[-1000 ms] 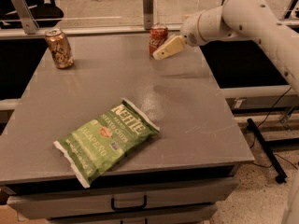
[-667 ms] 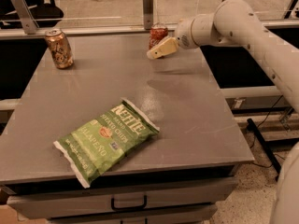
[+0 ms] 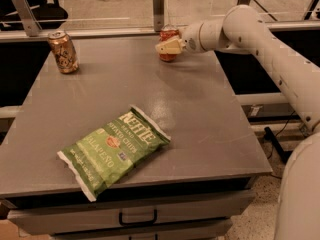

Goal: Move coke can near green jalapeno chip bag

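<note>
Far edge of table (image 3: 200, 114), right of centre: coke can (image 3: 168, 33) stands upright, red, silver top showing.
Gripper (image 3: 169, 46): right up against the coke can, its tan tip crossing the can's middle on the near side, so only the top and the base of the can are seen.
Grip: cannot tell how wide it is set, or whether it has hold of the can; the contact side is hidden.
Arm (image 3: 270, 49): white, reaches in from the right, over the table's right edge, wrist level with the can.
Chip bag (image 3: 114, 149): green, jalapeno, lies flat near the front edge, left of centre, turned on a diagonal, white ends at lower left and upper right.
Can to bag: well apart, can at the back, bag at the front, bare grey top between.
Other can (image 3: 63, 51): gold-brown, upright, far left corner, well apart from both.
Below table front: drawer with a dark handle (image 3: 137, 218).
</note>
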Motion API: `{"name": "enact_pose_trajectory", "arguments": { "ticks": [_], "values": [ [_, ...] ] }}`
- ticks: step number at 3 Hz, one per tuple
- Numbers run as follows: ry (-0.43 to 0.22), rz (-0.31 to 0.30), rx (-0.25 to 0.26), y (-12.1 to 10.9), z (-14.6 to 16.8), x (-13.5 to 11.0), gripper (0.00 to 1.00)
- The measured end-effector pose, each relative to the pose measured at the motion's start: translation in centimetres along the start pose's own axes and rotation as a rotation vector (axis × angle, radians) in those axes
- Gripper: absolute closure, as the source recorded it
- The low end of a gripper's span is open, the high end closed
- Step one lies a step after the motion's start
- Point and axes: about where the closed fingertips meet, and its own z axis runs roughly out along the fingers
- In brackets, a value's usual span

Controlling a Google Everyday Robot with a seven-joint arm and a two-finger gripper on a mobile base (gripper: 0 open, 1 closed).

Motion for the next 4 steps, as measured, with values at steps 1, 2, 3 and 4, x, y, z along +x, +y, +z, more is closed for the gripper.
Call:
{"name": "enact_pose_trajectory", "arguments": {
  "ticks": [1,2,3,4],
  "values": [
    [-0.03,0.022,0.019,-0.8,0.0,-0.1,0.65],
    [-0.057,0.023,0.0,-0.1,-0.8,-0.9,0.88],
    [-0.099,-0.023,-0.093,2.7,-2.8,-3.6,1.0],
    [-0.087,-0.088,-0.267,8.4,-4.4,-5.1,1.0]
  ]
}}
